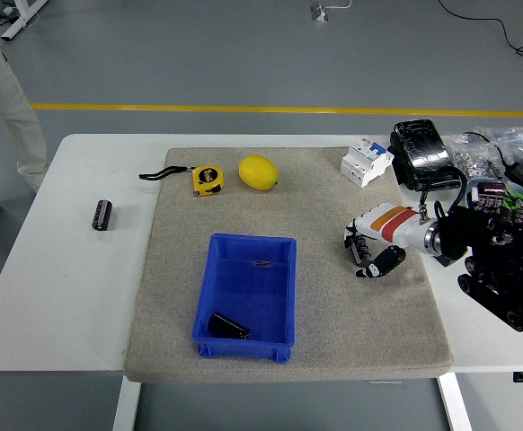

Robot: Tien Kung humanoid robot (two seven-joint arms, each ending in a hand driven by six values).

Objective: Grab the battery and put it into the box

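A battery [102, 215], a small black cylinder, lies on the bare white table left of the grey mat. The blue box [218, 296] stands on the mat's front middle, with a black object [228, 325] in its near corner and a small dark piece [261, 263] near its far wall. My right hand [367, 253] hangs low over the mat to the right of the box. Its fingers [355, 244] droop relaxed and hold nothing. It is right at another battery. The left arm is out of the picture.
A yellow tape measure [208, 179] and a lemon [258, 171] lie at the mat's back. A white circuit breaker [367, 160], a black pack [422, 144] and bags of small parts [482, 153] crowd the back right. A person's legs [5, 81] stand at the far left.
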